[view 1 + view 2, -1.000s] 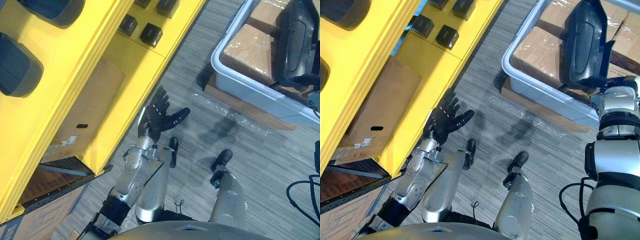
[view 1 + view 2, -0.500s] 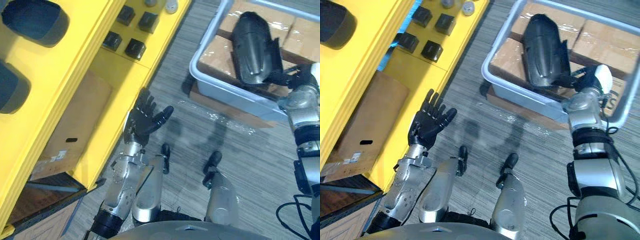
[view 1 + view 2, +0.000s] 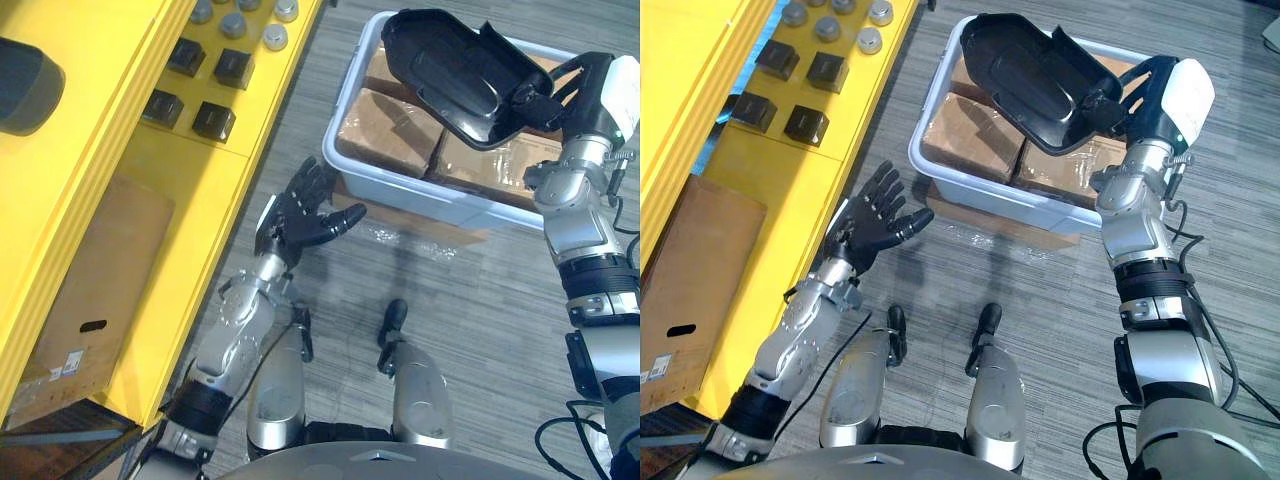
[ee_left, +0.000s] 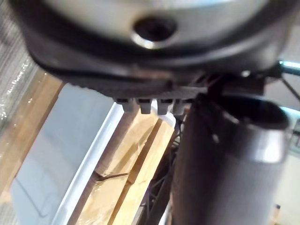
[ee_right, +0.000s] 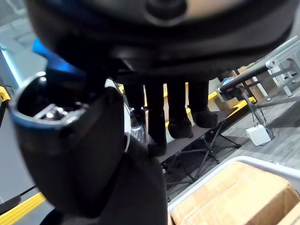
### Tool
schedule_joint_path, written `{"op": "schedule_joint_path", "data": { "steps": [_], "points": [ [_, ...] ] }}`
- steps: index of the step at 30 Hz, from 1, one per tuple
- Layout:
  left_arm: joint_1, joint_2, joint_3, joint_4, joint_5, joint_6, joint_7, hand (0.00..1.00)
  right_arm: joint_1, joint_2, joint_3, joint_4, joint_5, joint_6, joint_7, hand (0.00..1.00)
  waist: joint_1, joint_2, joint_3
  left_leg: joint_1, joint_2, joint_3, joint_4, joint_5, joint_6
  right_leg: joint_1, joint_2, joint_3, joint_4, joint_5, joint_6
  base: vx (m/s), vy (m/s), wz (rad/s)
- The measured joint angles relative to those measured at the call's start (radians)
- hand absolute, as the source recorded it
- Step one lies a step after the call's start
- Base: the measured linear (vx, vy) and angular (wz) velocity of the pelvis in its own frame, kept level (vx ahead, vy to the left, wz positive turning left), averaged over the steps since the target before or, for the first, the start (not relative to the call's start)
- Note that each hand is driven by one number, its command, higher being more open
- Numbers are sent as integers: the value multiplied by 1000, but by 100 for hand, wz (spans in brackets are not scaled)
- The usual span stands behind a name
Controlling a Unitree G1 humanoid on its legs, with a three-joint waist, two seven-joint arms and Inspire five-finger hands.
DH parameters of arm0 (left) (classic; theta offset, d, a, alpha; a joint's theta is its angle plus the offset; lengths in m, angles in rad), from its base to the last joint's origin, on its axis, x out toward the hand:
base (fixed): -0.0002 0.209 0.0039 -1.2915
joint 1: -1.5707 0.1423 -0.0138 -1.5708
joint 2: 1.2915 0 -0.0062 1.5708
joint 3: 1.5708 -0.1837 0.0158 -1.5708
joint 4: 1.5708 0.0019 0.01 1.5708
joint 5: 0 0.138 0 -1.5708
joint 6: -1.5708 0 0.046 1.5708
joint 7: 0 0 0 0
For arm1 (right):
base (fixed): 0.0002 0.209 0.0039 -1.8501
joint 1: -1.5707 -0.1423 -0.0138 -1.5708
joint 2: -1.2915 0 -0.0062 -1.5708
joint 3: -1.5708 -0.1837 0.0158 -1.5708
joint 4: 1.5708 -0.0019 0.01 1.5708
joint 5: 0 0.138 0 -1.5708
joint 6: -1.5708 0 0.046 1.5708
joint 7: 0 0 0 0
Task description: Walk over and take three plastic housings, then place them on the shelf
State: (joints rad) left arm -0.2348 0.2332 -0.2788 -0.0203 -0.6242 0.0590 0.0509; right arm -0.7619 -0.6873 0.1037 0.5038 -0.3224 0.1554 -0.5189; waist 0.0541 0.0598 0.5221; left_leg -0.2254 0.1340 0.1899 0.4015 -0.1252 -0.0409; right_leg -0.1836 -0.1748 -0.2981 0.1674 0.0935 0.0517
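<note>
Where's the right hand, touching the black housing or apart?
Touching. The right eye view shows the right hand gripping the black housing at its edge.

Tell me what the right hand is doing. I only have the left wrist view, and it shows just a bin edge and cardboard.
Observer: The right hand is shut on a black plastic housing, which it holds up above the grey bin.
Operator: Is my left hand carrying anything?
Observer: No. The left hand is open with its fingers spread, over the floor between the yellow shelf and the bin.
Operator: Anything on the shelf yet?
Observer: A dark rounded shell lies on the shelf's upper level. It looks like another housing, but I cannot be sure.
</note>
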Motion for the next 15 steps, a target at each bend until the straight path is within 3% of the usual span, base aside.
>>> {"op": "schedule_joint_path", "data": {
  "steps": [5, 11, 15],
  "points": [
    [-156, 11, 0, 265, -165, 114, 10, 100, -13, 24, 6, 0, -64, -34, 6, 0, -34, -5, -1, 6, 2, 15, -2, 0, 0, 13, 12, 6, -46, 26, -1, -42, 23, -12],
    [-240, 9, -1, 385, -344, 147, 44, 100, -34, 37, 15, 0, -69, -63, 5, 0, -52, -19, -1, 7, 12, 26, -1, -1, -1, 11, 24, 24, -55, 36, -5, -11, 12, -6],
    [-331, 8, 0, 469, -512, 166, 80, 100, -48, 38, 46, -30, -105, -130, 4, 0, -63, -23, -1, 10, 14, 35, -2, -1, -2, 10, 26, 31, -60, 41, -5, -16, 18, -6]
  ]
}}
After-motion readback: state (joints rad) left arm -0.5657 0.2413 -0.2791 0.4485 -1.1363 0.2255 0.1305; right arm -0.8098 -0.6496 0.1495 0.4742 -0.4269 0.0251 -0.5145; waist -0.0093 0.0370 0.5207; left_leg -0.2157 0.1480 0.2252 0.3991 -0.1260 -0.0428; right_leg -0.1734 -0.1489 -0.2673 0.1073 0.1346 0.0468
